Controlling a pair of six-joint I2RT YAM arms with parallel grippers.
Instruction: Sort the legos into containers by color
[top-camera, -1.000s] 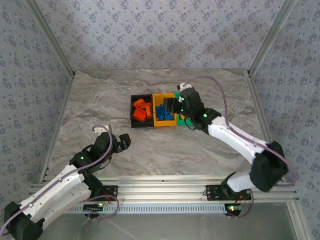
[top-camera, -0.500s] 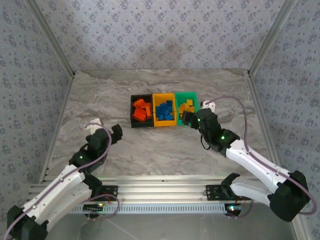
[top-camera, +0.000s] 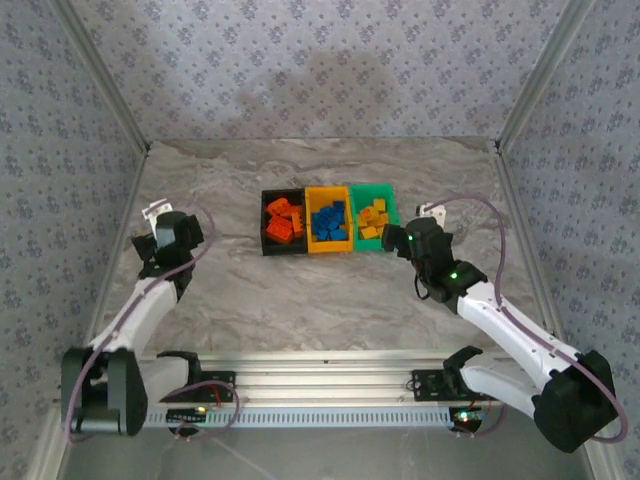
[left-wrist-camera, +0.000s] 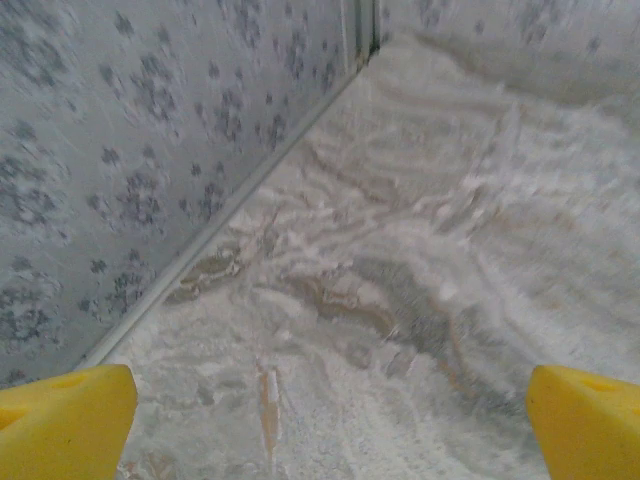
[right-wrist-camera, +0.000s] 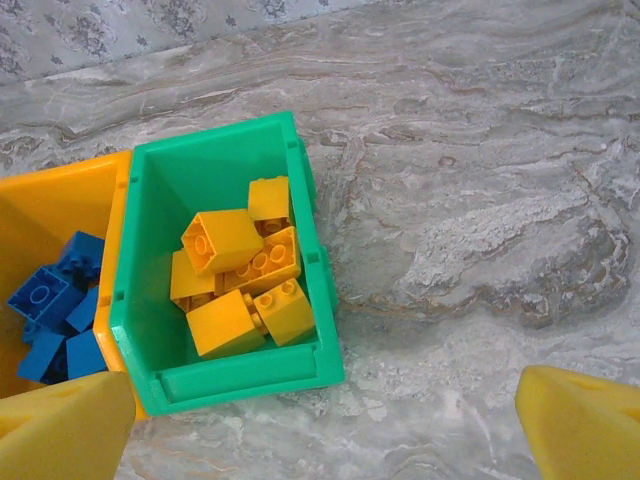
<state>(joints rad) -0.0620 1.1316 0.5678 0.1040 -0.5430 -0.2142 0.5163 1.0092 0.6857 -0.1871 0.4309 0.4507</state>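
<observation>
The worktop (top-camera: 300, 300) is showing a grey, veined, stone-like surface with a matt finish. The green bin (right-wrist-camera: 160, 200) and the yellow-orange bin (right-wrist-camera: 50, 200) are looking like smooth moulded plastic with a slight sheen; the black bin (top-camera: 267, 246) is reading as dull plastic. The yellow bricks (right-wrist-camera: 225, 255), blue bricks (right-wrist-camera: 45, 295) and orange-red bricks (top-camera: 282, 222) are appearing as smooth, studded plastic. The right fingers (right-wrist-camera: 60, 425) and left fingers (left-wrist-camera: 60, 420) are looking matt yellow. The frame rail (top-camera: 330, 365) is gleaming like brushed metal.
</observation>
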